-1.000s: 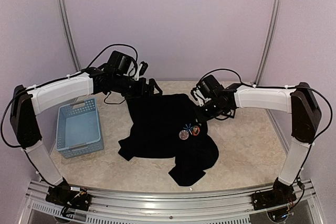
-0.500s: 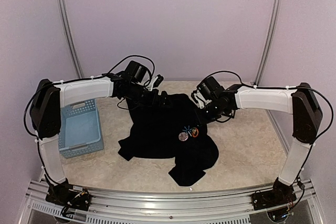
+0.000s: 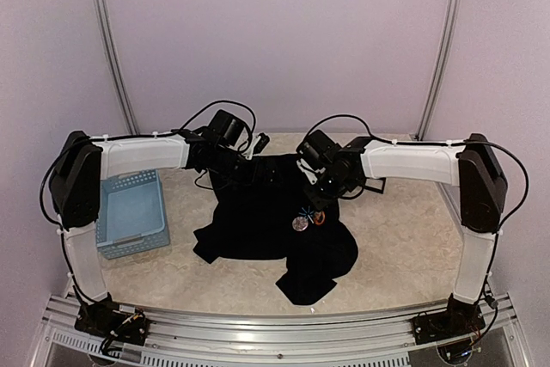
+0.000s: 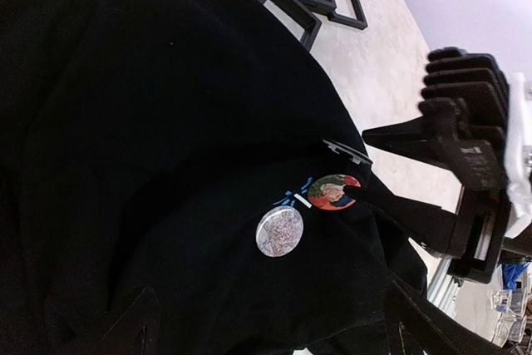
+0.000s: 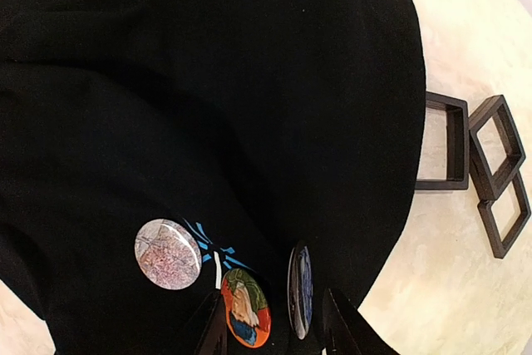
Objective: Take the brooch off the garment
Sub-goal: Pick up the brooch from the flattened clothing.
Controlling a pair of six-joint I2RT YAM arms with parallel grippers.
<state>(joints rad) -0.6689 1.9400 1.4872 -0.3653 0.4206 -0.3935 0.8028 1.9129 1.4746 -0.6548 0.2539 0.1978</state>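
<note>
The black garment (image 3: 258, 212) lies crumpled mid-table, with a small blue mark (image 5: 209, 243) on it. Three round brooches sit by that mark: a pale one (image 5: 167, 254), an orange and green one (image 5: 245, 308), and a dark blue one (image 5: 300, 291) standing on edge. My right gripper (image 5: 278, 332) is open just over the cloth, with the orange and blue brooches between its fingers. Its grip touches neither that I can see. My left gripper (image 4: 278, 342) hangs open above the garment's far side, with the pale brooch (image 4: 279, 231) ahead of it.
A light-blue basket (image 3: 131, 212) stands at the left of the table. Black square frames (image 5: 474, 155) lie on the beige tabletop just past the garment's right edge. Both arms reach in over the cloth from either side.
My right gripper went from shut to open and shifted left over the brooches. The left arm came down and slightly right over the garment's far edge.
</note>
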